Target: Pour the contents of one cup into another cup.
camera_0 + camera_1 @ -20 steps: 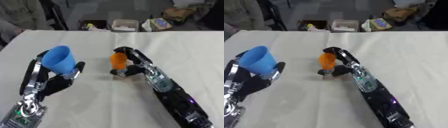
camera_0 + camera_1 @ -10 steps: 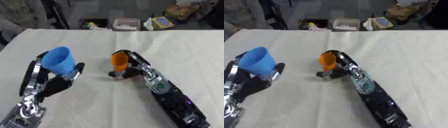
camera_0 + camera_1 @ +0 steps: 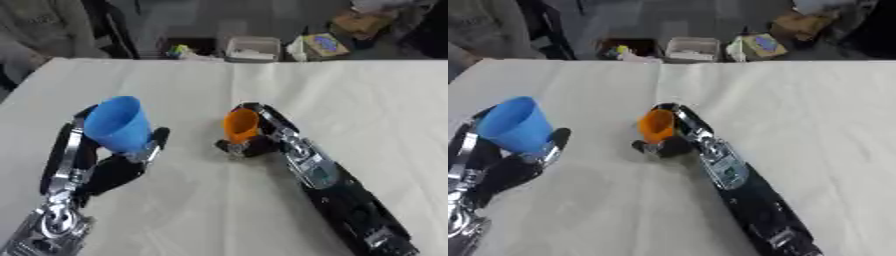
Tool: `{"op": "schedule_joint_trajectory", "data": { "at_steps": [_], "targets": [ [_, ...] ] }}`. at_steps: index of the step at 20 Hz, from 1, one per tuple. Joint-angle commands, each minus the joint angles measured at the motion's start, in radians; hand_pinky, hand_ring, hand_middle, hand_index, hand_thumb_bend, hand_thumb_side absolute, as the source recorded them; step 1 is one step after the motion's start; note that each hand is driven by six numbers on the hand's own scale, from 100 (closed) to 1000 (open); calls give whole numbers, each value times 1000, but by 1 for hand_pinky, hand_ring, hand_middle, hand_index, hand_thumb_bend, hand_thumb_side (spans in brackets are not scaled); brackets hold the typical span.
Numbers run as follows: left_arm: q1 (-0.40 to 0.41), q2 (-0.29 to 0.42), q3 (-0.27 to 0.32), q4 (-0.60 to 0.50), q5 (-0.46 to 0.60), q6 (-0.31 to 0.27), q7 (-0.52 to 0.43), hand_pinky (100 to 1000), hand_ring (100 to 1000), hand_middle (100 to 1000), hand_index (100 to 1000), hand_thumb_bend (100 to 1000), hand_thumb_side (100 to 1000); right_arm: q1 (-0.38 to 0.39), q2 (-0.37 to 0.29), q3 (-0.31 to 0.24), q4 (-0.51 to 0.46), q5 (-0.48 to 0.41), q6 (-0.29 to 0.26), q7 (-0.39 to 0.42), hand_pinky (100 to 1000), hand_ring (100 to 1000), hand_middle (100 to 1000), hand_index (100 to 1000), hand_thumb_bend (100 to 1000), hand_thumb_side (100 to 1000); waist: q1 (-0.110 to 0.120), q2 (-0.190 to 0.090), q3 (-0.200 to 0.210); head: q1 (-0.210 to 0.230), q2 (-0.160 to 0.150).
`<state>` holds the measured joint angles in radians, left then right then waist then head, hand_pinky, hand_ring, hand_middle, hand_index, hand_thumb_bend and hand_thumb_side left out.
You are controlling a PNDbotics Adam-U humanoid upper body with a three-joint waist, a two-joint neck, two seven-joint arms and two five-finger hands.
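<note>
Cups both in hand at the middle of the table, pour not yet begun.

Orange cup sits just right of centre, tipped a little with its mouth up and toward the camera, the right hand curled round its side and base. Blue cup, larger, is clasped low on its wall by the left hand at the near left, mouth tilted up and away. Both look like light, thin plastic, likely smooth and easy to squeeze out of shape, so a hold low on the wall seems safest. Contents cannot be seen. White tablecloth lies bare all round, its far edge with boxes well apart.
</note>
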<state>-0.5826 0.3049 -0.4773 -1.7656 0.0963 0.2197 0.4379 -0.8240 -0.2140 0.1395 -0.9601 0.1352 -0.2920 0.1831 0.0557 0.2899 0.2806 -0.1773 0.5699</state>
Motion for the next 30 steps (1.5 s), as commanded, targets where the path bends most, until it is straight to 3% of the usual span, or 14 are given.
{"op": "schedule_joint_trajectory", "data": {
  "at_steps": [1, 3, 6, 15, 24, 30],
  "targets": [
    [-17, 5, 4, -10, -2, 0, 4, 477, 182, 261, 464, 242, 100, -19, -4, -1, -9, -7, 7, -12, 433, 260, 201, 389, 210, 100, 1, -19, -1, 2, -9],
    [-17, 7, 4, -12, -2, 1, 4, 477, 182, 261, 464, 242, 100, -18, -4, -2, -8, -14, 13, -18, 422, 238, 179, 365, 127, 100, 2, -20, -2, 2, -10],
    [-18, 9, 5, -16, -2, 2, 4, 476, 182, 261, 464, 242, 100, -16, -6, -3, -7, -22, 22, -23, 413, 222, 163, 349, 100, 100, 3, -22, -5, 3, -11],
    [-9, 38, 18, -40, 0, 13, 13, 476, 183, 261, 465, 243, 100, 11, -61, -15, -29, -39, 29, -32, 418, 226, 166, 355, 100, 100, -4, -43, -31, 15, -17],
    [15, 65, 15, -39, -6, 14, 12, 475, 182, 260, 465, 249, 100, 55, -204, -28, -104, -68, 23, -27, 422, 227, 168, 360, 107, 100, -26, -60, -57, 29, -22],
    [32, 77, -6, -34, -15, 10, -10, 475, 181, 260, 465, 251, 100, 38, -298, -31, -131, -56, 10, -30, 426, 226, 167, 362, 124, 100, -43, -70, -64, 28, -21]
  ]
}}
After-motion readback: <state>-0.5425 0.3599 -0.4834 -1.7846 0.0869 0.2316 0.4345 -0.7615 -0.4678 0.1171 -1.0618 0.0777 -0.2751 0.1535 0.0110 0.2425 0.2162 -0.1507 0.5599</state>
